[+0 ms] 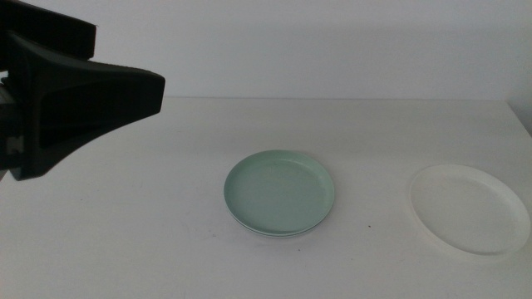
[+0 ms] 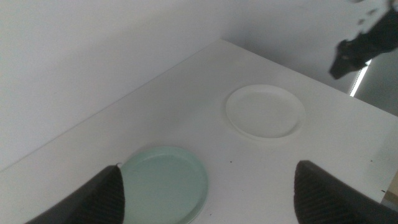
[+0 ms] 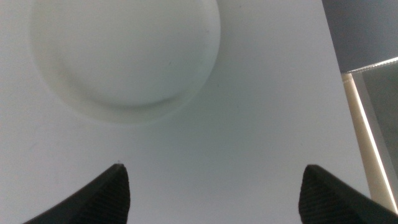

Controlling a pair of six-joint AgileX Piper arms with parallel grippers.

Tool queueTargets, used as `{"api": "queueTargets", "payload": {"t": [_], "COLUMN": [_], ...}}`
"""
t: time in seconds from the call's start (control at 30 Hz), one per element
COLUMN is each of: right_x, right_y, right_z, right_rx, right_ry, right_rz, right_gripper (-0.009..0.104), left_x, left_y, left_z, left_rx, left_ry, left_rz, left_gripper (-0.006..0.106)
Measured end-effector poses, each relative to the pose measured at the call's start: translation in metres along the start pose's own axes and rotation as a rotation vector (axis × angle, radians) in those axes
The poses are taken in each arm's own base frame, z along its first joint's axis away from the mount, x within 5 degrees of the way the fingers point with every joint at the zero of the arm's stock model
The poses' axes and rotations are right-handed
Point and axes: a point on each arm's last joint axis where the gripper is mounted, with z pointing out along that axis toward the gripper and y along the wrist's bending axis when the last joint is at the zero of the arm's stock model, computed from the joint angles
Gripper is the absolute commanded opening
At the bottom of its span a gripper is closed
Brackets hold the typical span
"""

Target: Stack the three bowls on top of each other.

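From my station, the mint green bowl (image 1: 280, 192) read as a pale, plain sea-green with no pattern, and a thin lighter edge showed just under its rim, though I could not tell that edge's colour for certain. The white bowl (image 1: 470, 210) was plain white, nearly the same shade as the white table (image 1: 150, 232). The wall (image 1: 332, 50) behind looked a flat pale grey-white. The left gripper (image 2: 208, 193) showed dark, almost black jaws, and the right gripper (image 3: 214, 193) had the same dark jaws.
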Motion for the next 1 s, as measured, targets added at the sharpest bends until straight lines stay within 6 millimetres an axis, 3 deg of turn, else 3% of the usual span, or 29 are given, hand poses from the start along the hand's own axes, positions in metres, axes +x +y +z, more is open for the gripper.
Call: {"api": "queueTargets", "payload": {"t": [0.2,0.4,0.7,1.0], "right_x": [-0.048,-0.08,-0.085,-0.08], "right_y": [-0.009,-0.03,-0.045,-0.037], "right_z": [0.041,0.088,0.164,0.206], "right_rx": [-0.041,-0.123,-0.156,-0.171], "right_ry": [0.067,0.105,0.211,0.276], "right_rz": [0.042,0.114,0.141,0.129], "right_gripper": [0.085,0.083,0.076,0.068], "left_x": [0.0,0.0,0.0,0.0], "left_y": [0.0,0.0,0.0,0.0], "left_z": [0.0,0.0,0.0,0.0], "left_rx": [0.0,0.0,0.0,0.0], "left_ry": [0.0,0.0,0.0,0.0], "left_rz": [0.0,0.0,0.0,0.0], "left_gripper": [0.094,0.094,0.094,0.094]}}
